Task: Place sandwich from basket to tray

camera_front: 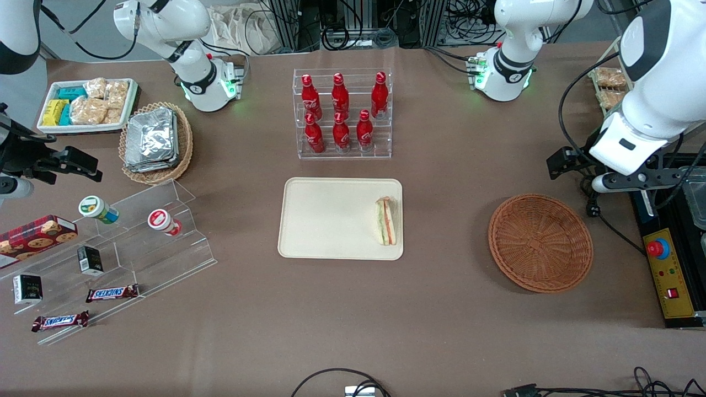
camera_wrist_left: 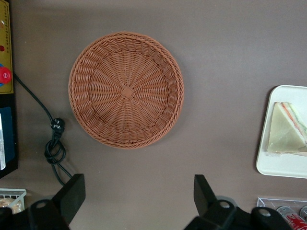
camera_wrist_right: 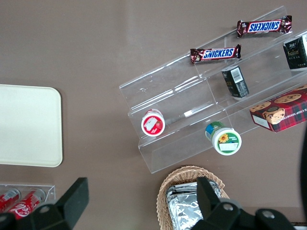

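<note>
Above the desk beside the round orange-brown wicker basket (camera_wrist_left: 126,89) | my pincer (camera_wrist_left: 139,196) hangs wide, holding nothing | triangular wedge sandwich (camera_front: 386,220) lies on the cream rectangular tray (camera_front: 331,220), so placing looks done.

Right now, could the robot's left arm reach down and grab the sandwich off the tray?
Probably yes. The sandwich lies uncovered at the tray's edge nearest the working arm, with only bare table between. The gripper hovers near the empty basket, fingers open.
</note>
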Motion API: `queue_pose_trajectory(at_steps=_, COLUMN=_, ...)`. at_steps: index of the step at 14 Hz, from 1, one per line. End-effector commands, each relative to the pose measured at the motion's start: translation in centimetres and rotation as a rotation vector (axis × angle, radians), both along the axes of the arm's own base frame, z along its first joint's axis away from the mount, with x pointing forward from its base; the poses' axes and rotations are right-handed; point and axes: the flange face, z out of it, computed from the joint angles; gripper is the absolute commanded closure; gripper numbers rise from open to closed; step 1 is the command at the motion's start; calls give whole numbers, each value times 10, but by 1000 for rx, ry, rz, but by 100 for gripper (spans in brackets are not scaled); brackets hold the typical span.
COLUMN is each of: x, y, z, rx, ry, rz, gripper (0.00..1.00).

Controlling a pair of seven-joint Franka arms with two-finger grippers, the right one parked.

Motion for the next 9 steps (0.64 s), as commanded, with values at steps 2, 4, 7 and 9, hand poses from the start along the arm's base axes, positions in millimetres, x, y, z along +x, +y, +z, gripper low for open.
queue_pose_trajectory(at_steps=2, x=-2, y=8, z=14, rx=62, ry=-36, rz=-28, gripper=0)
queue_pose_trajectory(at_steps=4, x=-3, y=9, z=23, rx=64, ry=-33, rz=-23, gripper=0)
queue_pose_trajectory(at_steps=7, x=-5, y=13, z=43, rx=48, ry=2, rz=-25, gripper=0)
queue_pose_trajectory(at_steps=9, x=-5, y=13, z=48, rx=33, ry=13, rz=-21, gripper=0)
